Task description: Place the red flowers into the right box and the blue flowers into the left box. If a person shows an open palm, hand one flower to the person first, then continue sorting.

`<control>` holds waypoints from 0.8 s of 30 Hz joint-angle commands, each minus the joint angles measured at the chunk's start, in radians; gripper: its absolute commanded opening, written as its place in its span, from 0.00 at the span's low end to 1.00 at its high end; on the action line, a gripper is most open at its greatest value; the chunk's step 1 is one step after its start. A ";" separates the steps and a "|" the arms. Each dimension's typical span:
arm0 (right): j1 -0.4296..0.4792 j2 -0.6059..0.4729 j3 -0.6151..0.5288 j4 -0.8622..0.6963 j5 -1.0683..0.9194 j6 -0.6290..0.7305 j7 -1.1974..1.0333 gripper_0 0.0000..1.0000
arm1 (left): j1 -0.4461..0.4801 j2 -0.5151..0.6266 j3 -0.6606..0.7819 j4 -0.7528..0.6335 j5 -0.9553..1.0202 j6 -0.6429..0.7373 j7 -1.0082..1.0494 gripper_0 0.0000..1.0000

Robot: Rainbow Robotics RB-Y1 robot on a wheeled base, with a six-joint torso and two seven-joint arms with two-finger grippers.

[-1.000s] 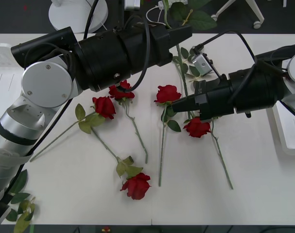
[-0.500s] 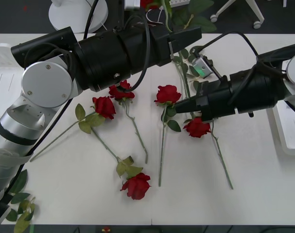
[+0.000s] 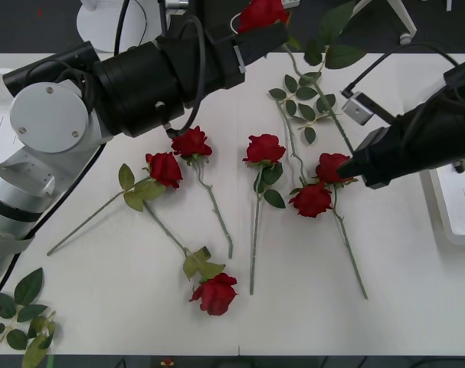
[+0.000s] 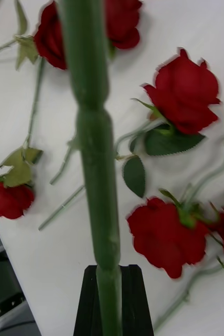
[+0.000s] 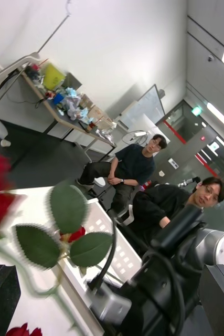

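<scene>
Your right hand (image 4: 112, 294) has its black fingers closed on the green stem (image 4: 93, 131) of a red rose; in the right wrist view the stem runs straight up out of the grip. From the front, that rose's bloom (image 3: 333, 166) is up at the far edge of the bench, by the tip of the left arm.

Your left hand (image 3: 255, 42) is raised at the far edge of the bench with the same red rose (image 3: 261, 13) at its tip, its leafy stem trailing down toward the right. The left fingers are wide open and do not hold this rose.

Progress, as far as can be seen:
- Six red flowers lie unsorted on the bench: two right of centre, one at centre (image 3: 264, 148), two left of centre (image 3: 191, 142) (image 3: 164, 169), and one near the front edge (image 3: 214, 294).
- The right box (image 3: 456, 211) shows at the right edge of the bench; it already holds a red rose.
- The left box (image 3: 2, 123) shows at the left edge behind the left arm; its contents cannot be judged.
- No blue flowers are visible.
- No open palm is presented.

Assessment: sorting is at an early stage. One rose is lifted, one already delivered.
</scene>
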 commanded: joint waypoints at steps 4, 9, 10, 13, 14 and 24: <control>-0.038 -0.082 -0.213 0.079 0.209 0.197 -0.035 0.00 | -0.045 0.172 0.062 0.040 0.023 0.120 0.066 1.00; -0.042 -0.134 -0.263 0.232 0.350 0.260 -0.015 0.00 | -0.038 0.255 0.109 0.099 0.019 0.337 0.061 1.00; -0.042 -0.139 -0.261 0.243 0.368 0.266 -0.012 0.00 | -0.034 0.262 0.116 0.103 0.015 0.364 0.059 1.00; -0.042 -0.176 -0.256 0.292 0.468 0.275 -0.007 0.00 | -0.001 0.296 0.165 0.108 -0.031 0.492 0.046 1.00; -0.044 -0.188 -0.255 0.313 0.497 0.272 -0.004 0.00 | 0.012 0.302 0.186 0.108 -0.060 0.543 0.030 1.00; -0.031 -0.223 -0.255 0.482 0.686 0.236 0.025 0.00 | 0.019 0.348 0.254 0.223 -0.236 0.854 -0.215 1.00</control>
